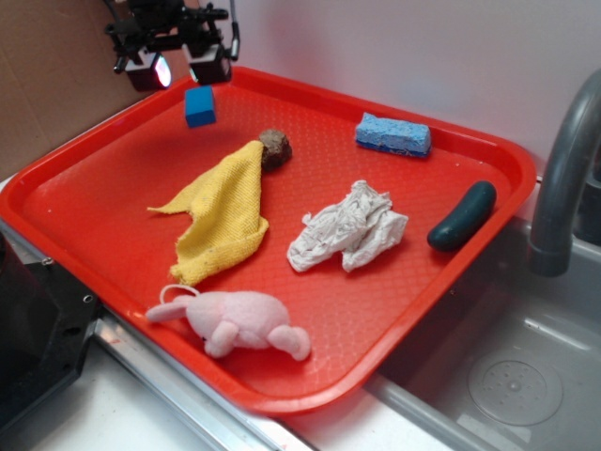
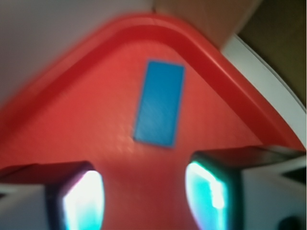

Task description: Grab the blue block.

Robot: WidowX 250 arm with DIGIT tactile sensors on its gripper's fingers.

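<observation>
Exterior view showed the small saturated-blue rectangular block [image 1: 200, 105] lying on the red textured plastic tray [image 1: 94, 202], near the tray's far corner at about eleven o'clock. It looked smooth and hard-edged, a deeper blue than the pale porous blue sponge [image 1: 392, 133] at one o'clock. The black gripper [image 1: 178, 68] hung just above and behind the block, its fingers [image 1: 210, 62] spread wide and holding nothing. In the blurred wrist view the block [image 2: 159, 103] appeared as a flat blue oblong, tilted slightly, lying clear of the fingers [image 2: 81, 200] with bare tray between. Elsewhere on the tray lay a yellow knitted cloth [image 1: 223, 216], a crumpled white rag [image 1: 347, 228], a pink plush toy [image 1: 239, 319] and a dark green pickle-shaped piece [image 1: 462, 216].
</observation>
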